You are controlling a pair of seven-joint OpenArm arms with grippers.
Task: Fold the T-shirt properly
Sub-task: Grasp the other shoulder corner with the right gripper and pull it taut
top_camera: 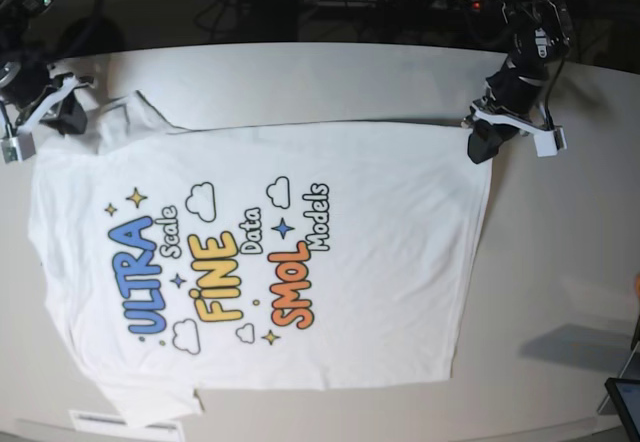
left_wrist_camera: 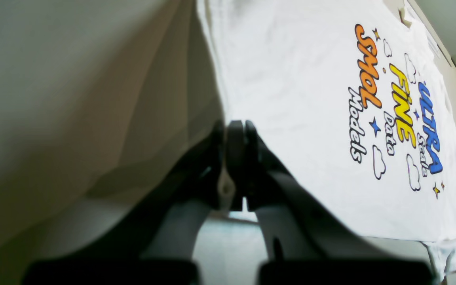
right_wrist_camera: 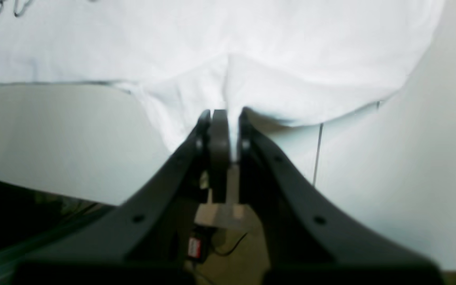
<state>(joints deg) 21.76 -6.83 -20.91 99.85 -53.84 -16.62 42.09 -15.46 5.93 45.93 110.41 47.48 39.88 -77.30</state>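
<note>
The T-shirt (top_camera: 330, 262) is white, short-sleeved, and lies spread, print side up, on the table, with its far edge held up by both grippers. The chest print reads "ULTRA Scale" in blue, "FINE Data" in yellow and "SMOL Models" in orange, with outlined clouds and small stars around the words. In the base view the collar end points left and the hem runs down the right side. One sleeve is at the upper left, the other at the lower left. The fabric shows only light wrinkles.
</note>
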